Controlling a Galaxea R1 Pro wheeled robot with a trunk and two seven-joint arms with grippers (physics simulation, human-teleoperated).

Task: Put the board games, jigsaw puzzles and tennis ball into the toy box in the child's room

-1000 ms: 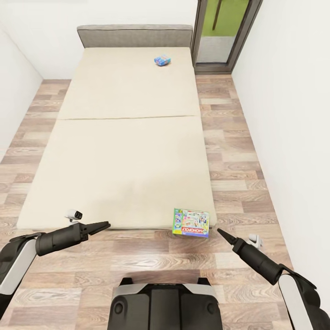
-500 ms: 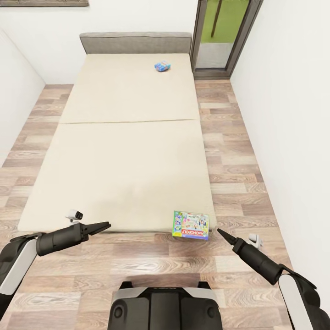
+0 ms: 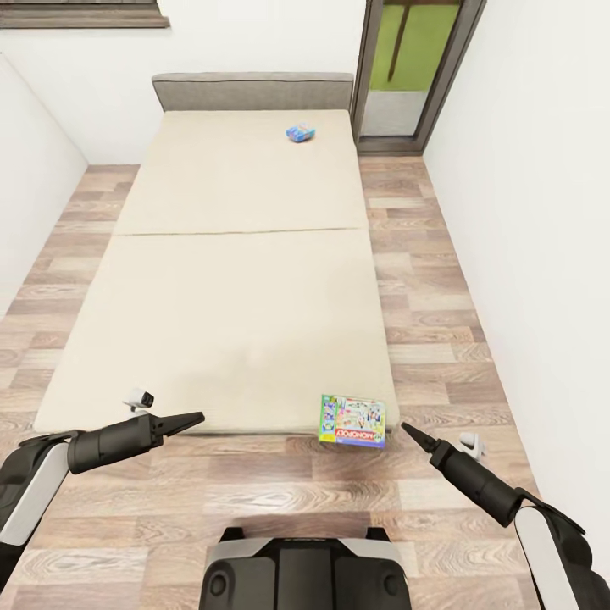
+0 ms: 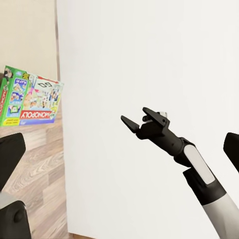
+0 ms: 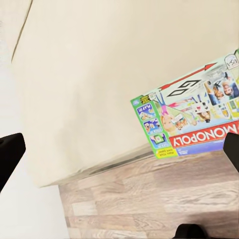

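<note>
A Monopoly board game (image 3: 353,421) lies flat on the near right corner of the beige bed (image 3: 229,280), slightly over its edge. It also appears in the left wrist view (image 4: 30,97) and the right wrist view (image 5: 194,124). A small blue board game (image 3: 300,132) rests far off near the headboard (image 3: 252,89). My left gripper (image 3: 193,418) hovers open over the bed's near edge, left of the Monopoly box. My right gripper (image 3: 407,430) hangs open just right of that box, above the floor, and it is seen again in the left wrist view (image 4: 134,115). Both grippers are empty.
A white wall (image 3: 542,212) runs close along the right, leaving a narrow strip of wood floor (image 3: 424,280) beside the bed. A glazed door (image 3: 407,68) stands at the far right corner. Another wall (image 3: 34,152) bounds the left. My base (image 3: 305,568) is at the bed's foot.
The whole picture has slid downward and a window sill has appeared at the top, so the camera moved. Both arms and both board games stay as they were.
</note>
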